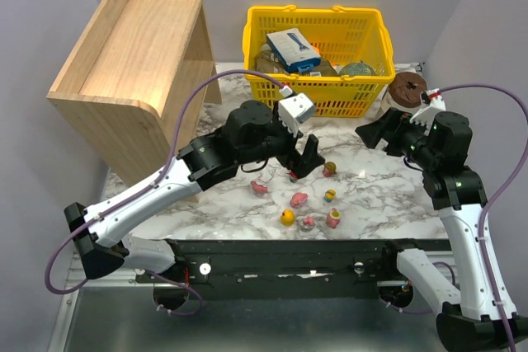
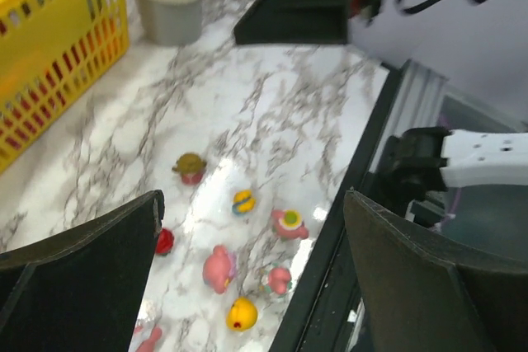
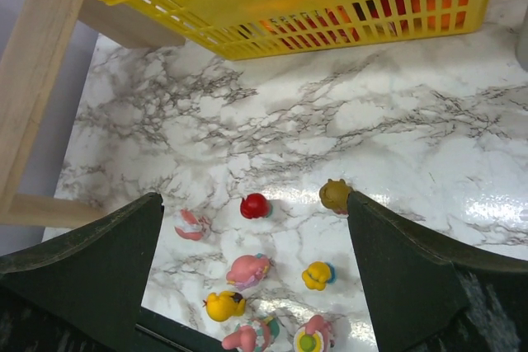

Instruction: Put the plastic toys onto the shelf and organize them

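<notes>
Several tiny toys lie in a cluster on the marble table: a red one [image 1: 292, 175], an olive one [image 1: 329, 169], pink ones [image 1: 299, 199] and a yellow one [image 1: 287, 218]. The light-wood shelf [image 1: 132, 47] stands at the far left, with no toys on it. My left gripper [image 1: 304, 162] hovers open and empty high above the table. The pink toy [image 2: 219, 268] and the yellow toy [image 2: 241, 314] show between its fingers. My right gripper [image 1: 373, 131] is open and empty, off to the right of the cluster. Its view shows the red toy [image 3: 254, 205], the olive toy [image 3: 334, 195] and a yellow-and-blue toy [image 3: 317, 274].
A yellow basket [image 1: 318, 39] holding boxes and packets stands at the back. A jar with a brown lid [image 1: 407, 88] stands to its right. The black rail of the arm bases [image 1: 289, 257] runs along the table's near edge, close to the toys.
</notes>
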You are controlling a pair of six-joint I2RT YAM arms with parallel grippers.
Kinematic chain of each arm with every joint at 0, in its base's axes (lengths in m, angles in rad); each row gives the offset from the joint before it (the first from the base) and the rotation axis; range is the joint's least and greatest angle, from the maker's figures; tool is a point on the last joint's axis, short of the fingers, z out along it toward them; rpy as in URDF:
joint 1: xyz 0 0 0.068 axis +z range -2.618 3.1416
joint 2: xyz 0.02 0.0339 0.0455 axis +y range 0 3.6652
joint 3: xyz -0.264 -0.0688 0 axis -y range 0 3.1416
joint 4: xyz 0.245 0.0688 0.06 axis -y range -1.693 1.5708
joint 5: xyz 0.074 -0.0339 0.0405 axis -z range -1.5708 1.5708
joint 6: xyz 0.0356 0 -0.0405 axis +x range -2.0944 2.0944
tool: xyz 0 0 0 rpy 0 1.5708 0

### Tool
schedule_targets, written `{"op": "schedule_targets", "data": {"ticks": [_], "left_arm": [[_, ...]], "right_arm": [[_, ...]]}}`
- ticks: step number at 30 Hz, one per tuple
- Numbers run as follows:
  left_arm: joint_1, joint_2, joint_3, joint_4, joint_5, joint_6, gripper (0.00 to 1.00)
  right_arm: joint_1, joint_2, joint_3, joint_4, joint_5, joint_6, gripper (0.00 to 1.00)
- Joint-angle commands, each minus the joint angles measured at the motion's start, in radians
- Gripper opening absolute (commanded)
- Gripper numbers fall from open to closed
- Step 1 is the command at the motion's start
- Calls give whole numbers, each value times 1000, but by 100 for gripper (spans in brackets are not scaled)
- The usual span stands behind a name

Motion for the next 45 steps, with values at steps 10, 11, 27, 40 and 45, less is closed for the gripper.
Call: {"op": "schedule_targets", "data": {"ticks": [10, 11, 27, 40, 45], "left_arm": [[-5, 262, -159, 102, -201, -24, 95], [-5, 276, -162, 100, -206, -21, 93], [97, 466, -232, 160, -195, -72, 77], [110, 555, -208, 160, -132, -72, 63], [120, 572, -195, 174, -134, -68, 62]], "right_arm": [[5, -50, -36, -35, 32, 12, 100], [3, -51, -39, -37, 33, 12, 100], [5, -73, -51, -78, 93, -13, 100], [5, -38, -36, -78, 106, -19, 100], [5, -27, -34, -75, 109, -19, 100]]}}
